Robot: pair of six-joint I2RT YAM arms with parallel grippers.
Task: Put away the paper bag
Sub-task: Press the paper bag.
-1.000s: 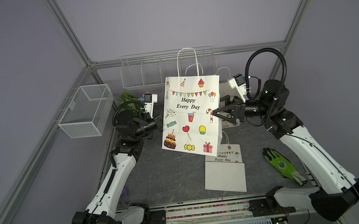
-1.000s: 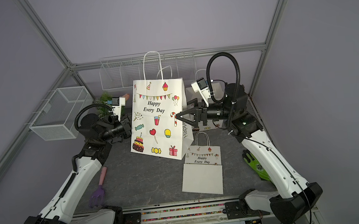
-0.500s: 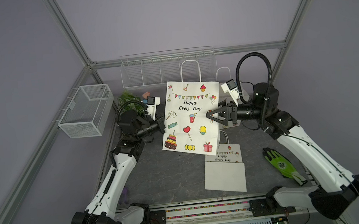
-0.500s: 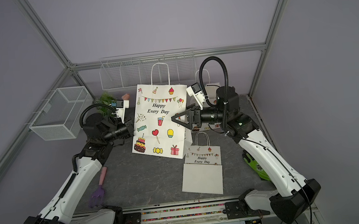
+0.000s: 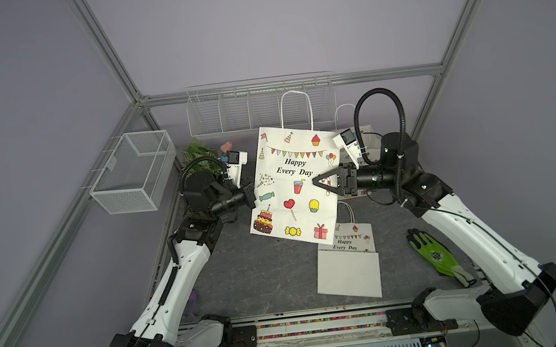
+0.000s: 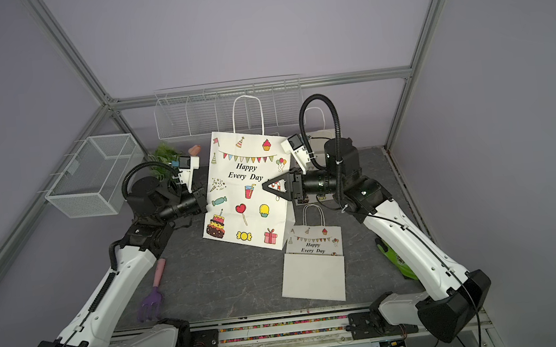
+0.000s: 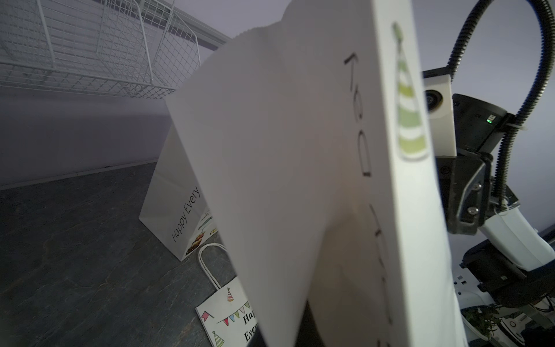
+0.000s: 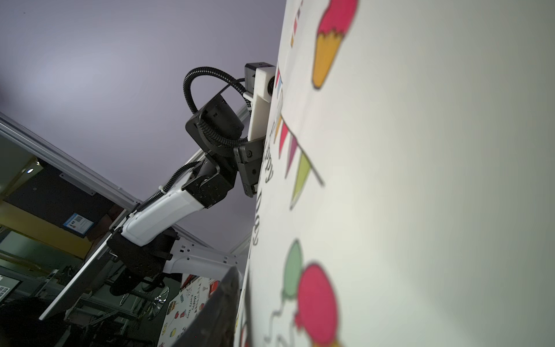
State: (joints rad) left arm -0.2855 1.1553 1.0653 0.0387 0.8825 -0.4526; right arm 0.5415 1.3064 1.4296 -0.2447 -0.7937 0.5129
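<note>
Left end effector (image 5: 250,198): clenched on the left side edge of the printed paper bag (image 5: 289,183). Right end effector (image 5: 321,183): one finger lies over the front panel at the bag's right edge; whether it grips, cannot tell. The bag spans between the two, upright but tilted.

Risk: if the right one catches only the front panel, the paper may crease or tear. It may also slip free and swing from the left pinch onto the folded bag (image 5: 348,268) below.

Paper bag (image 7: 285,165), wire rack (image 7: 105,54) bkgd
</note>
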